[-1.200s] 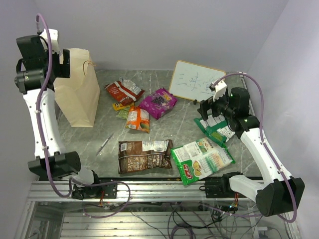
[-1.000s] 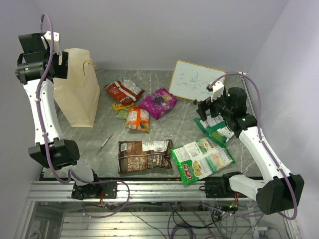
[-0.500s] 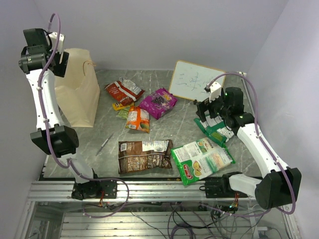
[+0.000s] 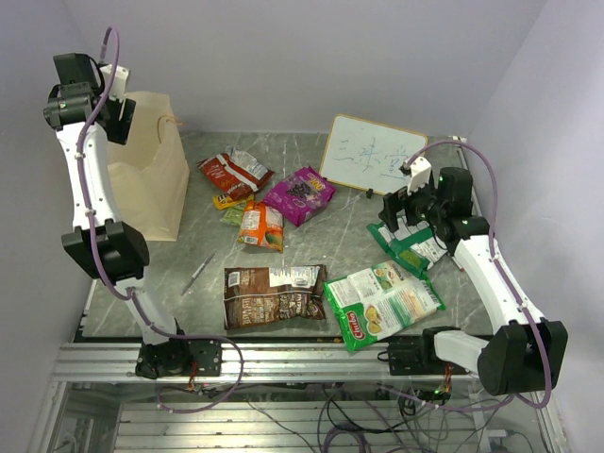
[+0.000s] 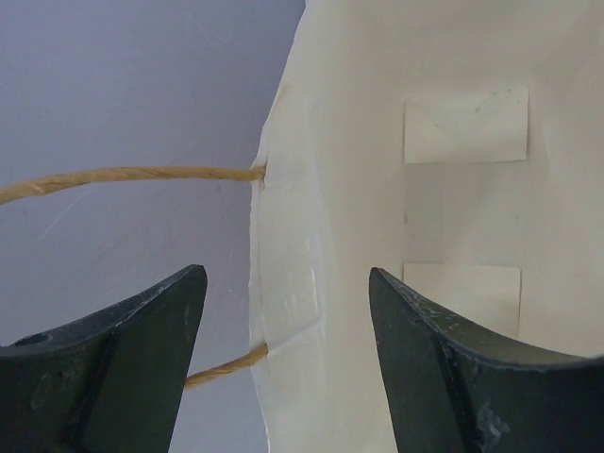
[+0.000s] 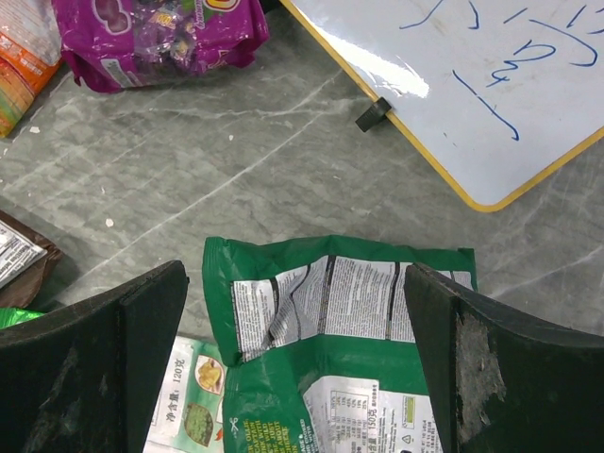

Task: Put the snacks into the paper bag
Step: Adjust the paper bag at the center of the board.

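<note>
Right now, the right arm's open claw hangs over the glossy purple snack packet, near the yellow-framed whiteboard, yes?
No: the open right gripper hangs over the crinkly green-and-white snack packet, not the glossy purple packet, near the yellow-framed whiteboard. The right wrist view shows it.

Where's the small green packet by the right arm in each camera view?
Top external: the small green packet lies at the right, under the right gripper, just below the whiteboard.
Right wrist: bottom centre, between the open fingers.
Left wrist: not in it; only the paper bag shows.
Shared landmark: the whiteboard, upper right in the right wrist view.
</note>
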`<action>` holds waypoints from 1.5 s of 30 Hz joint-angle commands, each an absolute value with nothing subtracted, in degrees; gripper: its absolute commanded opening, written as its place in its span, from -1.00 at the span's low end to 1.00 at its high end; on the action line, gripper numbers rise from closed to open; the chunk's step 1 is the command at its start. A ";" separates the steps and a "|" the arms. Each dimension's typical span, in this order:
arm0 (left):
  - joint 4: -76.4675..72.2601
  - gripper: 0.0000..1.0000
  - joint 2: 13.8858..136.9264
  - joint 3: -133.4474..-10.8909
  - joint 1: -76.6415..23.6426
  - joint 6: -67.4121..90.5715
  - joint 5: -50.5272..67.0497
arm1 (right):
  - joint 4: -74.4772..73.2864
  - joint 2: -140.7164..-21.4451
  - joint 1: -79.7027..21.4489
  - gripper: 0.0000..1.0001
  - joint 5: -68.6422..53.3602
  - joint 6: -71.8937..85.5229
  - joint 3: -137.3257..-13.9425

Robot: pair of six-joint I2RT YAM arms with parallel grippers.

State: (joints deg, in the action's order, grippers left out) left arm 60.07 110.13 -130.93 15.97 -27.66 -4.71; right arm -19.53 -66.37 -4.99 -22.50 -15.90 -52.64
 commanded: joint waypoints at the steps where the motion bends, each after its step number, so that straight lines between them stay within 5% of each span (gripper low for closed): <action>1: 59.58 0.60 110.71 -133.43 15.48 -28.74 -3.62 | -17.95 -66.16 -3.94 0.99 -24.14 -15.73 -51.94; 12: 64.90 0.31 113.99 -134.86 15.48 -27.00 -1.53 | -17.75 -65.81 -3.47 1.00 -24.43 -15.82 -51.44; 25: 68.38 -0.28 112.45 -134.46 15.39 -26.98 0.88 | -17.84 -65.26 -3.42 1.00 -25.53 -15.89 -51.41; 32: 70.28 -0.85 108.22 -129.95 13.77 -27.08 1.19 | -18.64 -65.68 -3.48 0.99 -26.11 -16.46 -51.76; 45: 78.00 -0.86 101.26 -126.13 10.50 -27.16 5.92 | -21.17 -68.06 -4.37 0.99 -26.33 -19.33 -52.65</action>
